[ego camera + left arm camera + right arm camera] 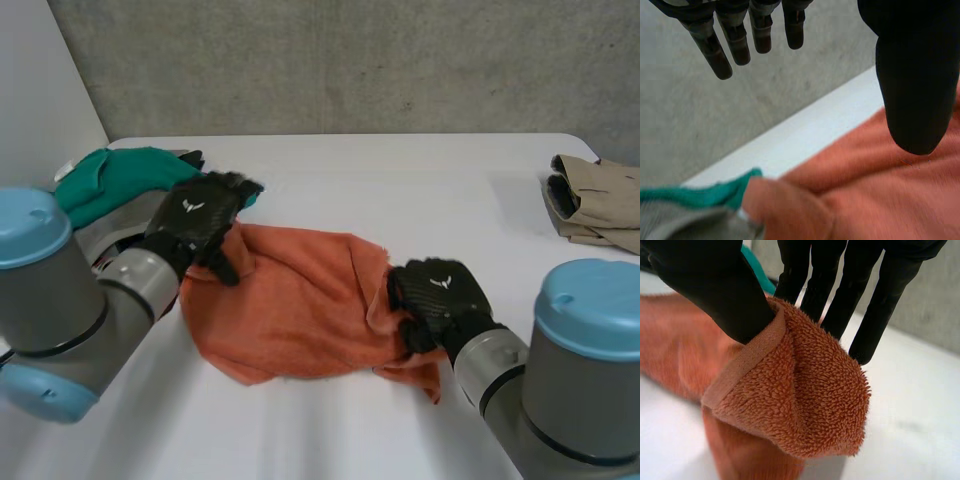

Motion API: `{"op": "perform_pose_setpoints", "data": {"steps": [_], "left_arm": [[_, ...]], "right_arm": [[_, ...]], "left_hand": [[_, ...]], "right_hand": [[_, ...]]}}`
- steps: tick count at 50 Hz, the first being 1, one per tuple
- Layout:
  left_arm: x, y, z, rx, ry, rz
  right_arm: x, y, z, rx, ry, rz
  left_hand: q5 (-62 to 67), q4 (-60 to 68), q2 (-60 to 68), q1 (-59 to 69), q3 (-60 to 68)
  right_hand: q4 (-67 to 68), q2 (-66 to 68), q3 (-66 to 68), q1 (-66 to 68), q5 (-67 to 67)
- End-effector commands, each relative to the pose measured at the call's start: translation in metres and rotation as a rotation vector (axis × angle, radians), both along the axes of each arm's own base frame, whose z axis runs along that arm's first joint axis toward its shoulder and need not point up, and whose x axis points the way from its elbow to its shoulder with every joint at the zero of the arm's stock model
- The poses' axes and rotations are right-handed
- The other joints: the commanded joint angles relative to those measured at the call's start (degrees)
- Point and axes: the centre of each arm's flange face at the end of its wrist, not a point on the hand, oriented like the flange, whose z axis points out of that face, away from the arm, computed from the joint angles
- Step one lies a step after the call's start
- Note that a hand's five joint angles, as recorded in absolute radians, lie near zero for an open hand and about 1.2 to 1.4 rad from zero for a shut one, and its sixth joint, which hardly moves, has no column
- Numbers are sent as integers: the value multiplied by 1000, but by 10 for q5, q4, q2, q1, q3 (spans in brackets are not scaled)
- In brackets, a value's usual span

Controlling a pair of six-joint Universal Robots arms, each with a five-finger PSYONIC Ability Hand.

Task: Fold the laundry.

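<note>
At the upper left of the head view a green cloth (pixel 110 180) lies bunched near the edge of the counter (pixel 400 190), I think waiting for its turn. Just beside it the left robot hand (pixel 200 225) moves open above the left end of the orange towel (pixel 300 310). Its fingers are straight and holding nothing, and only the thumb comes down toward the cloth. It seems to be there to grasp this end.

The towel lies crumpled in the middle of the frame, between both arms. At its right end the right robot hand (pixel 440 300) pinches the hemmed corner between thumb and straight fingers and holds it a little off the counter, probably so the corner can be pulled flat or carried across for a fold. At the far right a beige garment (pixel 600 205) sits already folded, well apart.
</note>
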Motion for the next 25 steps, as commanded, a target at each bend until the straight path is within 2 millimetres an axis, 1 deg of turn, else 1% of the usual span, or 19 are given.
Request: {"op": "perform_pose_setpoints", "data": {"steps": [1,2,4,5,6,8,9,10,11,12,13,14,15,16,17,20,21,24,25], "left_arm": [[-56,-6,-12,-11,-9,-218],[-61,-5,-15,-2,-18,-239],[-70,-1,-26,30,-45,-276],[-76,1,-36,60,-75,-301],[-79,2,-41,72,-92,-311],[-84,5,-50,100,-123,-328],[-87,9,-59,133,-149,-340],[-88,10,-63,147,-161,-350],[-88,12,-65,161,-170,-356],[-90,14,-66,168,-176,-364],[-90,14,-67,177,-188,-367],[-91,13,-66,167,-190,-368],[-92,11,-62,151,-187,-362],[-92,7,-57,128,-181,-351],[-91,-6,-39,57,-158,-293],[-84,-31,-5,-68,-102,-151],[-78,-44,21,-150,-41,-56],[-72,-58,62,-288,79,45],[-72,-62,91,-384,168,55]], "right_arm": [[5,50,58,-176,17,238],[3,57,65,-185,6,269],[1,62,74,-202,-15,297],[1,65,77,-209,-23,311],[0,67,83,-224,-37,330],[-1,67,88,-240,-49,336],[-2,66,90,-245,-53,339],[-4,62,94,-260,-61,332],[-5,58,94,-265,-60,323],[-6,53,96,-273,-61,312],[-9,42,98,-286,-58,284],[-11,35,99,-294,-56,267],[-12,28,99,-298,-51,249],[-13,20,98,-300,-46,233],[-14,2,95,-297,-34,198],[-15,-25,95,-312,-19,149],[-13,-42,100,-339,-9,116],[-7,-65,111,-400,-2,71],[-4,-81,124,-460,-10,22]], "left_hand": [[-31,-22,-21,-23,-24],[-31,-22,-21,-23,-24],[-31,-22,-21,-23,-24],[-31,-22,-21,-23,-24],[-31,-22,-21,-23,-24],[-31,-22,-21,-23,-24],[-31,-22,-21,-23,-24],[8,17,18,16,15],[76,85,86,85,84],[180,189,190,189,188],[464,474,474,473,472],[617,626,627,626,624],[668,678,678,677,676],[669,678,679,677,676],[669,678,679,677,676],[669,678,679,677,676],[669,678,679,677,676],[669,678,679,677,676],[669,678,679,677,676]], "right_hand": [[116,129,130,174,134],[116,129,130,174,134],[116,129,130,174,134],[116,129,130,174,134],[116,129,130,174,134],[116,129,130,174,134],[116,129,130,174,134],[116,129,130,174,134],[116,129,130,174,134],[116,129,130,174,134],[116,129,130,174,134],[116,129,130,174,134],[116,129,130,174,134],[116,129,130,174,134],[116,129,130,174,134],[116,129,130,174,134],[116,129,130,174,134],[116,129,130,174,134],[116,129,130,174,134]]}}
